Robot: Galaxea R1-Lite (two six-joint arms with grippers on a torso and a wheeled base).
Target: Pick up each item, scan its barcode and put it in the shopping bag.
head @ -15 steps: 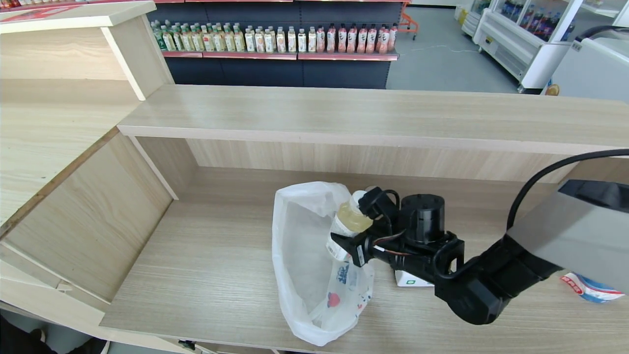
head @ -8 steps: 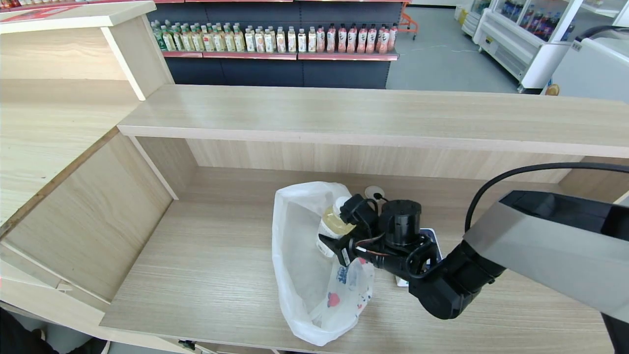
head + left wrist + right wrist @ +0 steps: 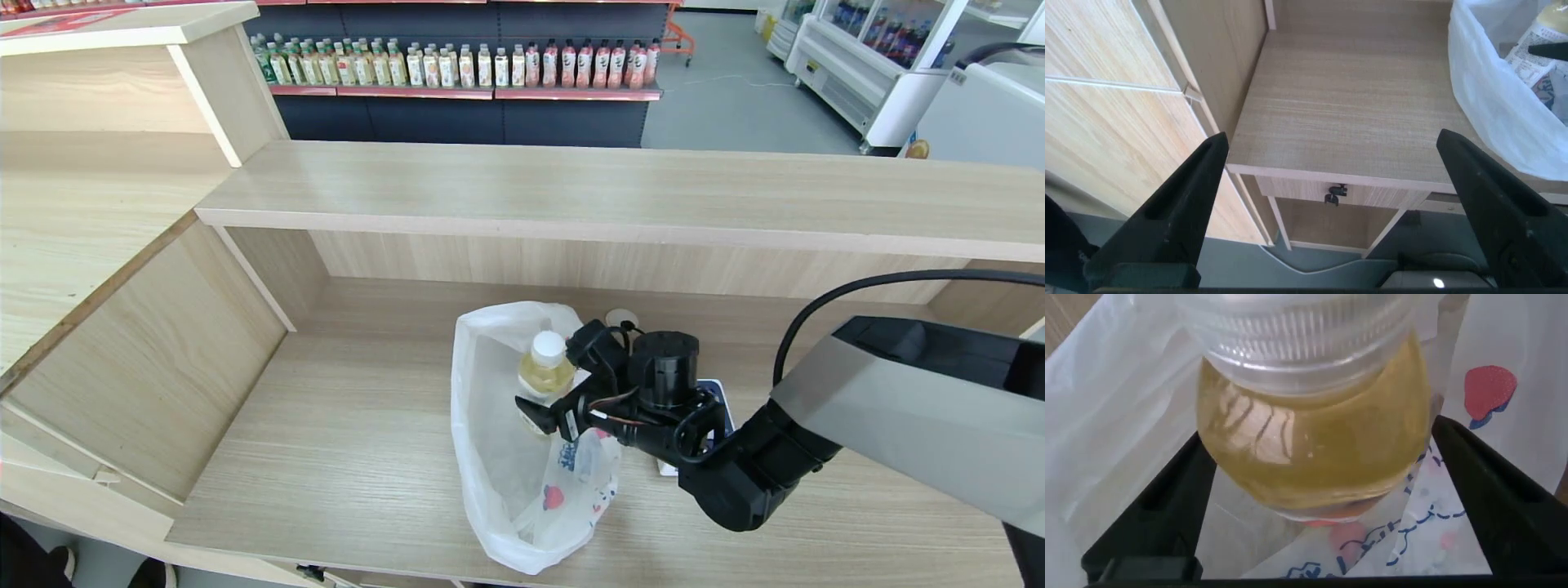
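Bottle: clear plastic, pale yellow liquid, white ribbed cap, printed label
Position: upright at mouth of shopping bag
Right gripper: open around bottle body below shoulder
Left gripper: fingers wide apart, empty
Handling estimate: nearly full, moderately heavy; wall stiff, smooth, slip-prone; grip mid-body, not cap

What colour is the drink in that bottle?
Pale yellow liquid in the bottle, under a white cap; the right wrist view shows it best.
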